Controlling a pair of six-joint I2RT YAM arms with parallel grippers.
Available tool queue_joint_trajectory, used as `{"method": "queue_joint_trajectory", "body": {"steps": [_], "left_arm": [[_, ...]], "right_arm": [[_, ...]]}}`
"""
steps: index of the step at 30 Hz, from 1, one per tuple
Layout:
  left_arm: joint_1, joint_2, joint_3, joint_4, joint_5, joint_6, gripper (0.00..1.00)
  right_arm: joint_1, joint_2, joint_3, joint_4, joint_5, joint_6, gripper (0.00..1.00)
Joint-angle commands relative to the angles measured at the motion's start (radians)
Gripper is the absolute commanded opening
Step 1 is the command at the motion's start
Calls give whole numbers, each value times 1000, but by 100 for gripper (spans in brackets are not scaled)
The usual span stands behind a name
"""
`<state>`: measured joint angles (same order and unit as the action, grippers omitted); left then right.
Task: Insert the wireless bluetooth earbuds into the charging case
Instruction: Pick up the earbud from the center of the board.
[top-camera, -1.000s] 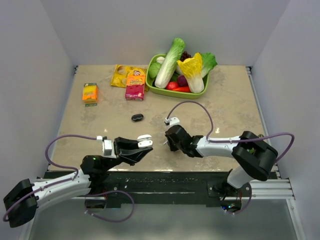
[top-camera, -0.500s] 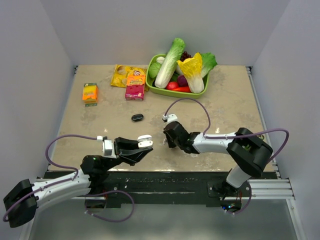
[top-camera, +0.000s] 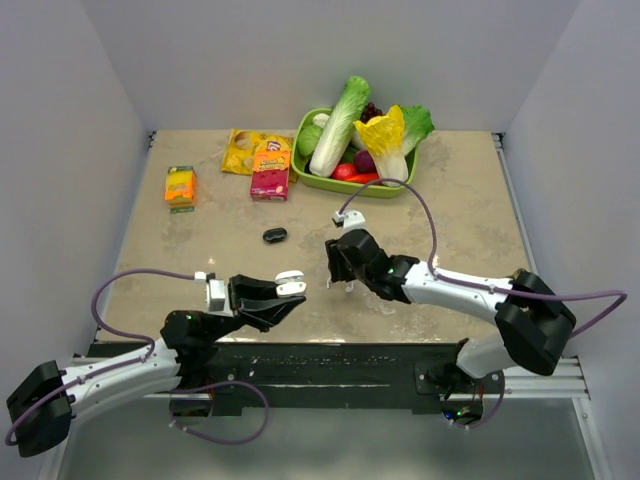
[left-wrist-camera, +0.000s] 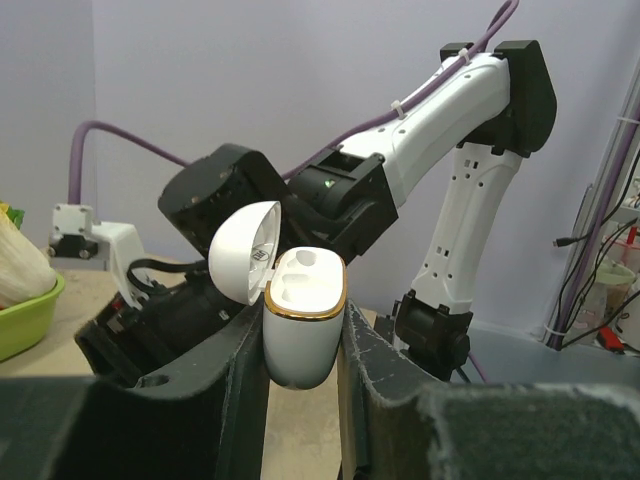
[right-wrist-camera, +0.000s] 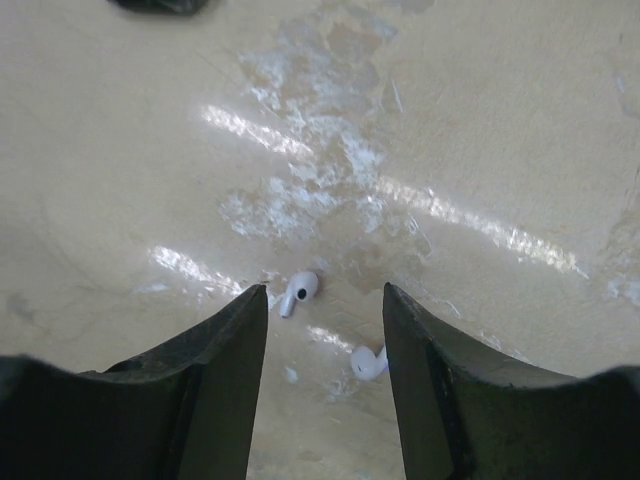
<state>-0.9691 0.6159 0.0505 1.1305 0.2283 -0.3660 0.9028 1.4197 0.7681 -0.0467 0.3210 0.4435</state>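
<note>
The charging case (left-wrist-camera: 303, 325) is white with a gold rim and its lid (left-wrist-camera: 243, 250) is tipped open. My left gripper (left-wrist-camera: 303, 345) is shut on it, holding it upright above the table's near edge (top-camera: 290, 284). Two wireless bluetooth earbuds lie on the table: one (right-wrist-camera: 299, 290) just beyond my right gripper's left fingertip, the other (right-wrist-camera: 370, 363) close to the inside of the right finger. My right gripper (right-wrist-camera: 325, 292) hovers over them, open, with nothing held. In the top view it (top-camera: 341, 279) sits right of the case, and the earbuds are a tiny speck (top-camera: 349, 287).
A green tray (top-camera: 318, 181) of toy vegetables stands at the back. Left of it are a red snack box (top-camera: 270, 170), a yellow packet (top-camera: 240, 150) and an orange box (top-camera: 180, 186). A small black object (top-camera: 275, 235) lies mid-table.
My right gripper's jaws have opened, its wrist has shifted slightly farther from the near edge, and its elbow has swung out to the right. The left arm and the case have not moved.
</note>
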Motion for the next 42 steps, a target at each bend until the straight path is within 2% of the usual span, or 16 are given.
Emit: {"method": "queue_joint_trajectory", "body": {"steps": [1,5,11,18,30,42], "left_arm": [[1,-8,-221,29,-14,4,0],[1,-15,-221,25,-17,1,0],[1,-31,-227,17,-21,-7,0],[1,-31,-227,9,-20,-5,0],[1,-5,-259,95,-20,-13,0],[1,-8,-274,118,-12,-22,0]], "right_arm": [[-1,44,157,-91,-17,5,53],[-2,137,284,-218,-59,-22,52],[-4,248,349,-281,-92,-20,51],[-5,309,369,-297,-111,-2,51],[-5,372,350,-297,-117,20,50],[-5,404,343,-311,-129,11,42]]}}
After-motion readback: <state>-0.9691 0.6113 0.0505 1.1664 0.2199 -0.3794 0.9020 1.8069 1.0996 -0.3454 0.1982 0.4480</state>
